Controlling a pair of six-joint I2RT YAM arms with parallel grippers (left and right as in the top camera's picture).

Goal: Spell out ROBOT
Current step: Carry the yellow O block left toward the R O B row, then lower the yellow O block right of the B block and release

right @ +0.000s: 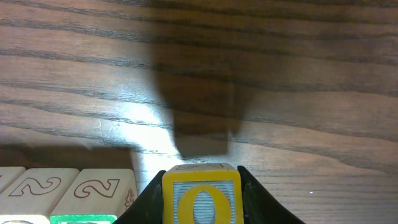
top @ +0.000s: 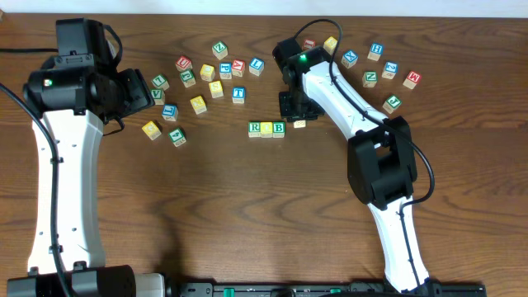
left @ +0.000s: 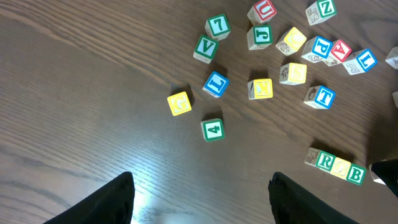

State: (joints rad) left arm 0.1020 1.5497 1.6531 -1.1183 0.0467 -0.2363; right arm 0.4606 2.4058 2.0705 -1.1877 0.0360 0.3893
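A row of three blocks lies mid-table: green R (top: 254,128), a yellow block (top: 266,128) and green B (top: 279,128). The row also shows in the left wrist view (left: 324,161). My right gripper (top: 295,114) is opening to let go of a yellow O block (right: 202,196), just right of the B block (right: 93,186); the O block shows small in the overhead view (top: 299,124). A blue T block (top: 238,94) lies in the left cluster and shows in the left wrist view (left: 323,96). My left gripper (left: 202,199) is open and empty above bare table, at the left (top: 142,92).
Several loose letter blocks lie scattered at the back left (top: 206,73), including a yellow one (top: 151,129) and a green one (top: 177,137). Another cluster lies at the back right (top: 375,66). The right arm (top: 346,107) crosses the right half of the table.
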